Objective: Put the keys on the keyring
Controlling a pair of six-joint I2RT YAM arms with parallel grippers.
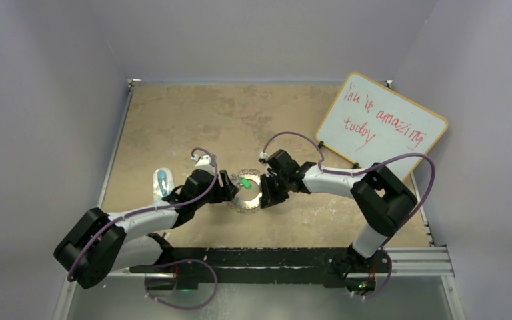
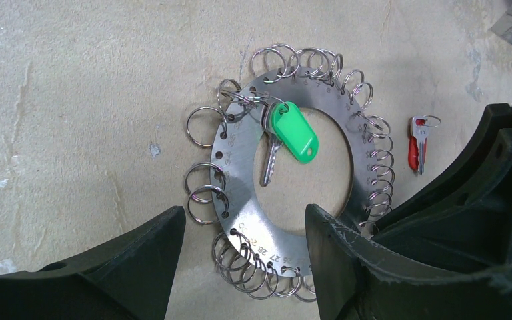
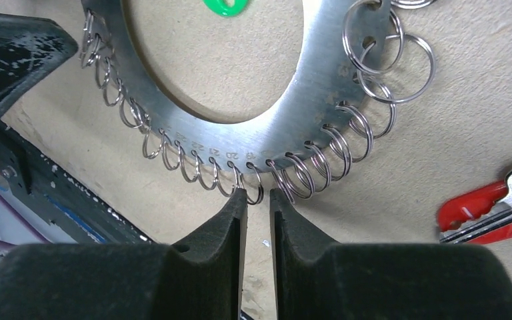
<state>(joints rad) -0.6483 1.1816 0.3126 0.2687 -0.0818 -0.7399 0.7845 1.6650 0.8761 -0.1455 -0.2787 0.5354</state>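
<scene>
While it lies flat near the middle of the tan bench point(image 1: 173, 120), a little toward the near edge, the large flat silvery metal keyring point(image 2: 237, 187) has both tools at its loop-fringed rim. The left gripper point(image 2: 243, 213) stands released, fingers wide astride the rim. The right gripper point(image 3: 259, 193) is nearly closed at one small loop; whether it pinches, I cannot tell. The tiny green-headed silver key point(image 2: 293, 133) hangs from a loop across the open centre. The tiny red-headed silver key point(image 2: 417, 150) lies on the bench just beside the ring, not touching it.

Whiteboard point(image 1: 381, 127) with red handwriting leans tilted at the far right corner of the tan desk point(image 1: 193, 120). Clear bluish plastic object point(image 1: 163, 183) lies near the left edge. Black rail point(image 1: 253, 257) runs along the near edge.
</scene>
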